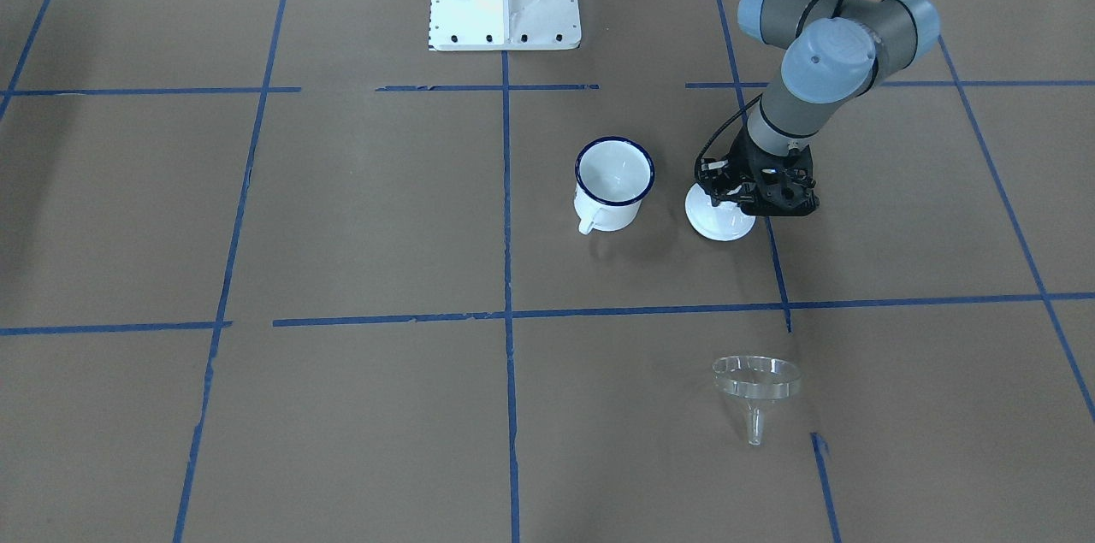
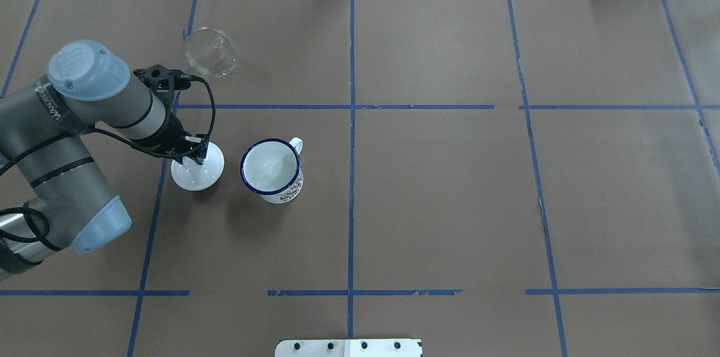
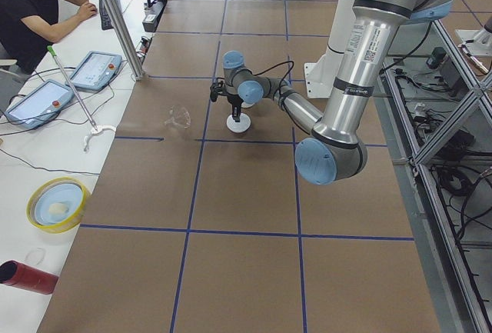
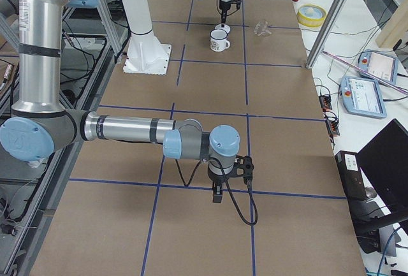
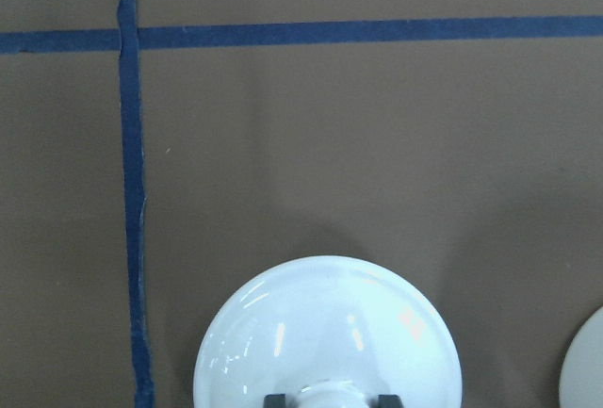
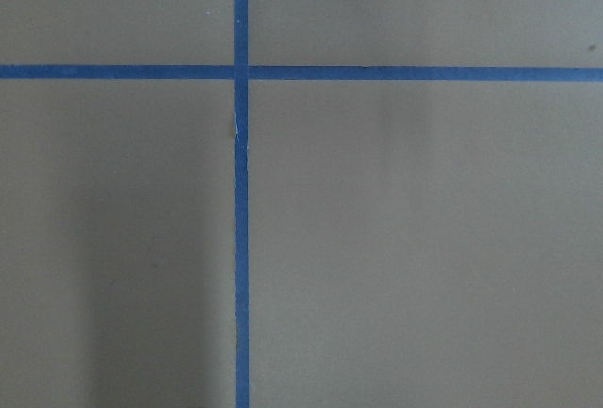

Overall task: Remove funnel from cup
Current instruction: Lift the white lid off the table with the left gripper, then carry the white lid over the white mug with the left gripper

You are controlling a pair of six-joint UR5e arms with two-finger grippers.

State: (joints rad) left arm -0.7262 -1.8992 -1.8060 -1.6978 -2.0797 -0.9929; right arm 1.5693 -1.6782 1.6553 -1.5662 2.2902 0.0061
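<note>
**Funnel out of the cup; left gripper at the lid.**

The funnel (image 1: 756,380) is seen lying tipped on the table (image 2: 450,205), well apart from the empty cup (image 1: 612,184). The left gripper (image 5: 330,397) is narrowed onto the knob of the white lid (image 1: 719,225), which sits just beside the cup. The right gripper (image 4: 217,196) is open and empty. The cup could be knocked if the lid were swung toward it. Nothing is seen to block the funnel.
</note>
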